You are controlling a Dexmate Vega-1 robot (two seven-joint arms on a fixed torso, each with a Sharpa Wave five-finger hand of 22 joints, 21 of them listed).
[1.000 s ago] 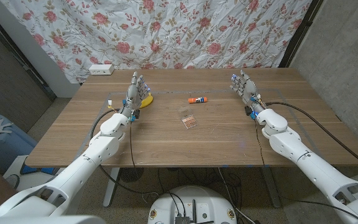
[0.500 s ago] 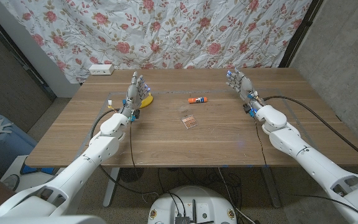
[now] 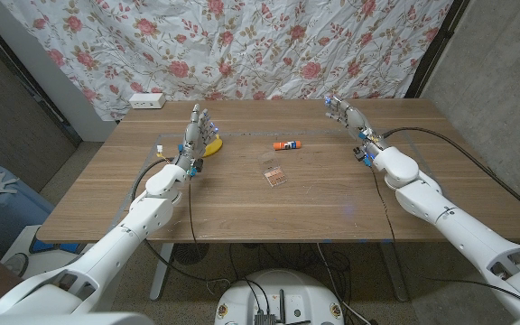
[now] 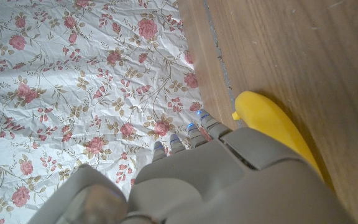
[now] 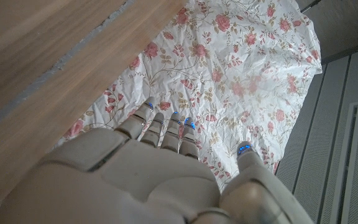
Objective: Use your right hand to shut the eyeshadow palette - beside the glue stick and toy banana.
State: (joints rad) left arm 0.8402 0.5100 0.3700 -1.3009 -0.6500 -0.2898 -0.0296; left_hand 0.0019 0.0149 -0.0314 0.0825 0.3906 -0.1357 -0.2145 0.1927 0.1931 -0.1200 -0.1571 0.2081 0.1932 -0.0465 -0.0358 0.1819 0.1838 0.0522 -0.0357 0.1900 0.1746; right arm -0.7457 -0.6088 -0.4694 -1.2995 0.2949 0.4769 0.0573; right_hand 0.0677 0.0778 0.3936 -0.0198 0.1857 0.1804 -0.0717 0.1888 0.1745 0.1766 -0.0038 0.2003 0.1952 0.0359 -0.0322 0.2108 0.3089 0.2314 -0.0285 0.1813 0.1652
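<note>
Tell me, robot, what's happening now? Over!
Right hand open, raised, holding nothing. Left hand open beside yellow toy banana. Small clear eyeshadow palette lying open, untouched, mid-table. Orange glue stick behind it, not blocking.

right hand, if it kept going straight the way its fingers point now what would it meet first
Probably nothing on the table: the right hand points toward the far edge and the floral cloth behind. The glue stick and eyeshadow palette lie off to its side.

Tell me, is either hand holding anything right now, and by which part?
Nothing is held. The right hand and left hand are both open, apart from the eyeshadow palette.
</note>
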